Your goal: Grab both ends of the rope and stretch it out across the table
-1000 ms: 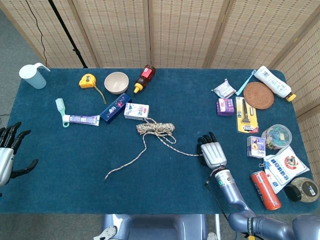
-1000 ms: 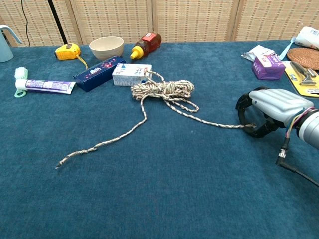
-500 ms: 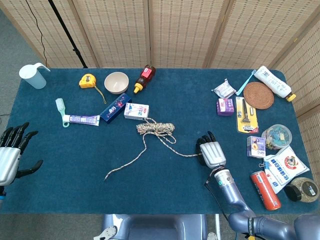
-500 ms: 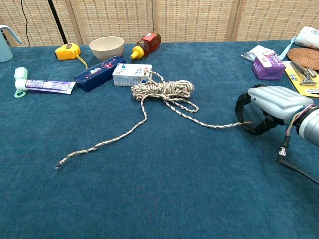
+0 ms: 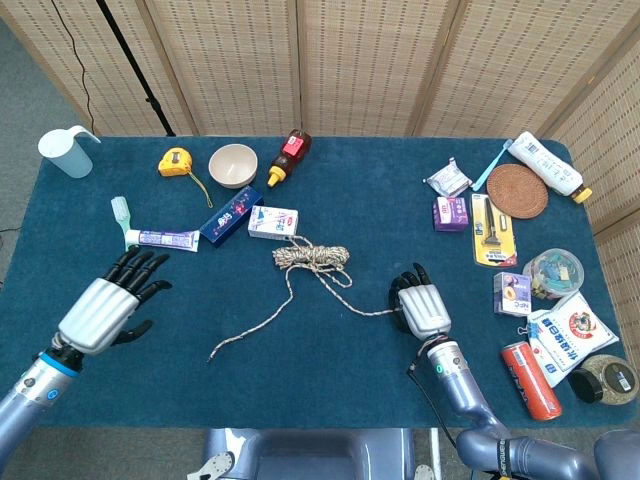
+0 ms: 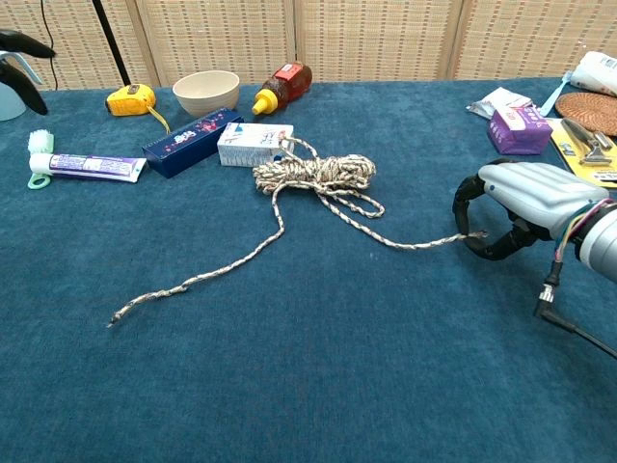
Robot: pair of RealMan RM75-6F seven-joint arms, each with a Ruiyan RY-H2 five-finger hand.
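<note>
The speckled rope lies with its coil mid-table, seen in the chest view as a heap. One loose end trails toward the front left. The other end runs right into my right hand, whose curled fingers pinch it just off the cloth. My left hand hovers over the left part of the table with fingers spread and nothing in it, well left of the loose end. In the chest view only its dark fingertips show at the top left.
A toothpaste tube, blue box and white carton lie just behind the rope. Bowl, tape measure and brown bottle sit further back. Several packets, a jar and a red can crowd the right side.
My left hand has come in from the table's left edge, forward and to the right over the cloth. The right hand's fingers have curled tighter and the rope end has lifted slightly.
</note>
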